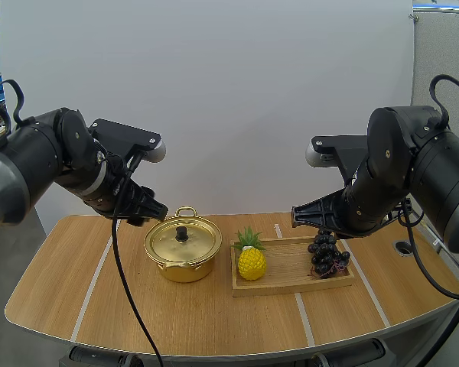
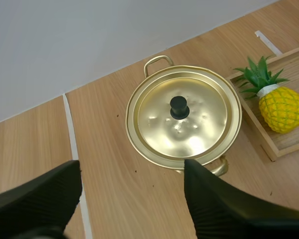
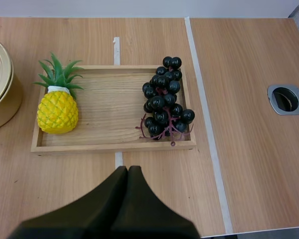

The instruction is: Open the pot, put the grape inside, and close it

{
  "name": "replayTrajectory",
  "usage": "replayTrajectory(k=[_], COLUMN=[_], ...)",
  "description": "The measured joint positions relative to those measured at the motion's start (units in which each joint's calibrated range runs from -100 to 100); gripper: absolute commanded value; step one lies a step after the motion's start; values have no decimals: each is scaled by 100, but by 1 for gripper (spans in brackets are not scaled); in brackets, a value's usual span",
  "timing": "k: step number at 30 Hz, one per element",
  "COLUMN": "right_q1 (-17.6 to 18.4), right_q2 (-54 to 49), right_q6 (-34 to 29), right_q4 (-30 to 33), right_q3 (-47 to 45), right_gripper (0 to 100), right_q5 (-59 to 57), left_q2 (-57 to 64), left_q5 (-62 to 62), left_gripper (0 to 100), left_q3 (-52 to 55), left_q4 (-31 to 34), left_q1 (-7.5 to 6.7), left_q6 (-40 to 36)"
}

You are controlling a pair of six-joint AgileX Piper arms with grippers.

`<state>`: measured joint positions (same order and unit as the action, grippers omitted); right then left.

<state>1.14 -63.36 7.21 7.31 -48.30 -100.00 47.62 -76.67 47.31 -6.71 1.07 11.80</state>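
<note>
A gold pot [image 1: 182, 251] [image 2: 182, 117] stands on the table with its lid on; the lid carries a black knob [image 1: 182, 232] [image 2: 179, 107]. My left gripper [image 1: 154, 212] [image 2: 132, 186] hovers open just left of and above the pot, fingers wide apart. A dark bunch of grapes [image 1: 327, 253] [image 3: 164, 99] lies at the right end of the wooden tray [image 1: 291, 284] [image 3: 107, 119]. My right gripper [image 1: 297, 217] [image 3: 127, 172] hangs above the tray, shut on nothing, its fingers together as one wedge short of the tray's near rim.
A yellow toy pineapple [image 1: 250, 257] [image 3: 57, 102] [image 2: 279, 102] sits at the tray's left end, beside the pot. A round metal grommet [image 1: 402, 247] [image 3: 287, 98] is set in the table at the right. White tape lines cross the wood.
</note>
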Motion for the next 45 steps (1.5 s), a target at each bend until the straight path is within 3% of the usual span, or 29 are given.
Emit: replayTrajectory(k=[19, 22, 27, 29, 45], right_q1=[0, 0, 0, 0, 0], right_q2=[0, 0, 0, 0, 0], right_q6=[-41, -41, -4, 36, 47], right_q4=[226, 237, 248, 248, 248], right_q3=[0, 0, 0, 0, 0], right_gripper=[0, 26, 86, 100, 100], right_q5=[0, 0, 0, 0, 64], left_q2=[0, 0, 0, 0, 0], left_q5=[218, 234, 252, 252, 252], left_gripper=[100, 100, 100, 100, 100], left_q3=[0, 0, 0, 0, 0], left_q4=[-144, -144, -144, -144, -144], left_q1=[0, 0, 0, 0, 0], left_q6=[122, 122, 122, 122, 122])
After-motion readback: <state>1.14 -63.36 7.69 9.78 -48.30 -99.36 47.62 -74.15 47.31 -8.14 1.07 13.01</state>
